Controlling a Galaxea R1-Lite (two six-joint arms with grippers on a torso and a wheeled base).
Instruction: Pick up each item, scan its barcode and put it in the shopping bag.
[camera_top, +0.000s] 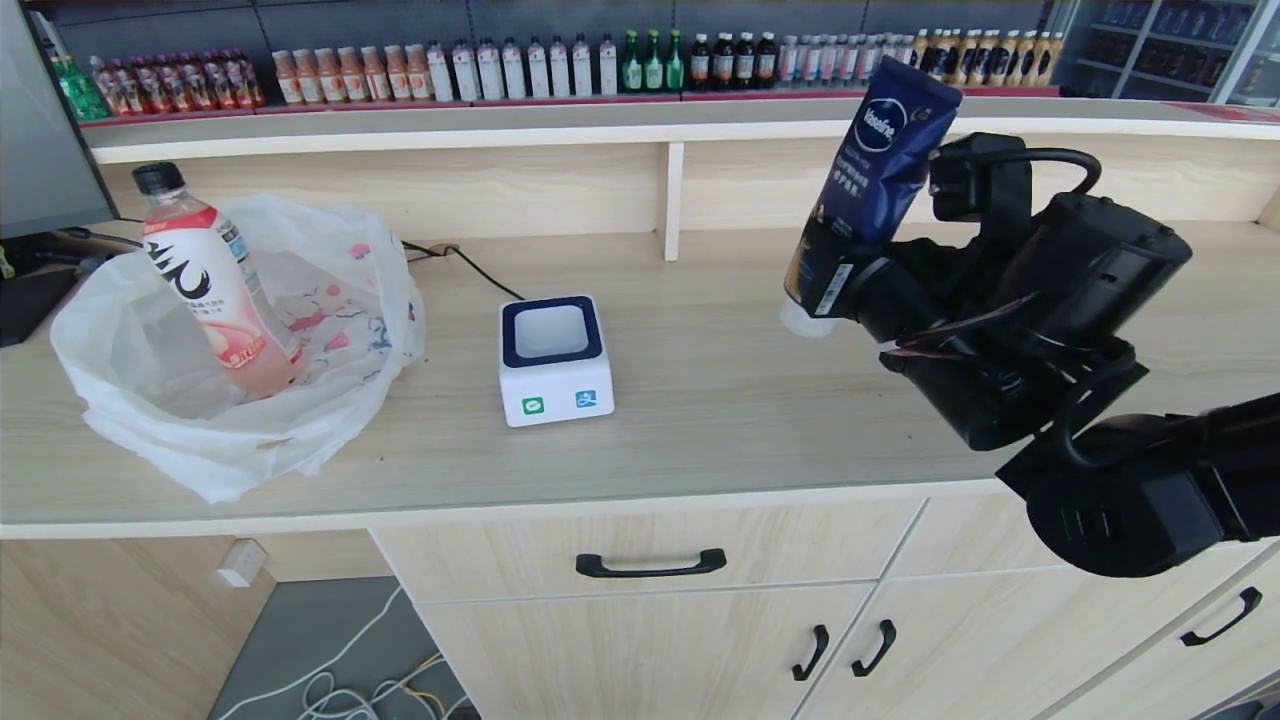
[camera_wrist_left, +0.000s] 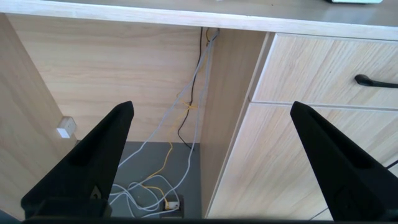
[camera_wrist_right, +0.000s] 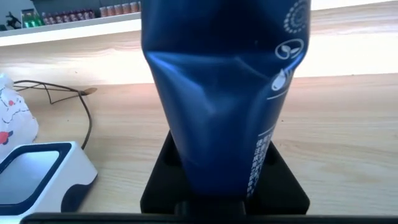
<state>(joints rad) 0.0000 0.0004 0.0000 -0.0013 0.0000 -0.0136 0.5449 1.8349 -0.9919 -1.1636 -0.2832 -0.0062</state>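
Holding a dark blue tube (camera_top: 880, 170) with its white cap downward, the right fingers (camera_top: 885, 290) are clamped on the lower part of the tube, which hangs above the right side of the counter (camera_top: 720, 400), its cap well above the wood. I think the grip is low so that the body stays free and the white label patch near the cap can be turned toward a reader. The scanner (camera_top: 553, 355), a small white box with a dark-framed window facing up, stands in the middle of the counter, well apart from the tube; so the scanning step seems not yet done for this item. The shopping bag (camera_top: 150, 400) lies open at the left end, and a pink drink bottle (camera_top: 215, 290) leans inside it, probably already finished. The left fingers (camera_wrist_left: 93, 162) are wide apart and hold nothing, hanging in front of the cabinet, about level with the counter's top. Next, the tube should probably be carried over the window with the label facing down.
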